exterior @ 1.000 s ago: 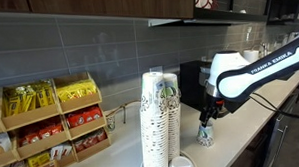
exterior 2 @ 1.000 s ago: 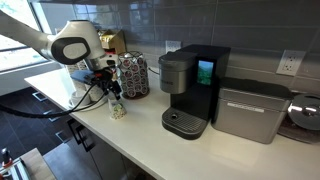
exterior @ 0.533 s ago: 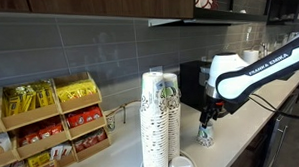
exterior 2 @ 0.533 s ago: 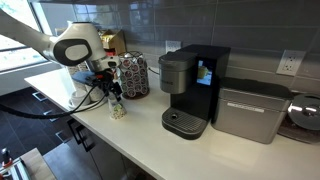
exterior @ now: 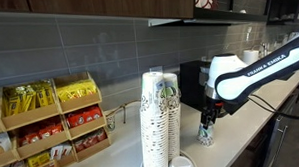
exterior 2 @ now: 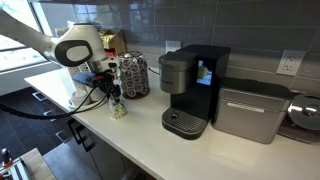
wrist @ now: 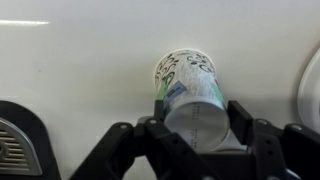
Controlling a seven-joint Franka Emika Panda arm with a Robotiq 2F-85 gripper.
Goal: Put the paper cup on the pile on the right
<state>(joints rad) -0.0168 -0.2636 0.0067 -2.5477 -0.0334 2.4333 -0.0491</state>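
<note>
End effector clamped on the paper cup. In the wrist view its two black fingers press against opposite sides of the cup's near end. The cup is white with green-blue leafy print and stands on the pale surface. In both exterior views the end effector comes down on it from above. The white Panda arm reaches in over the surface's front edge.

Landmark: black coffee machine, standing against the grey tiled wall.
- The cup stands off to one side of the machine, out in front of the pod carousel, which sits just beside the machine.
- A silver appliance sits just beside the machine on its opposite side.
- The pile is a tall column of nested cups whose top cup shows its print. It stands well apart from the coffee machine and from the gripped cup, nearer the camera.
- A twin column, topped by a printed cup too, stands right against the pile.
- A wooden rack of yellow and red snack packets stands against the wall, farther still from the machine.
</note>
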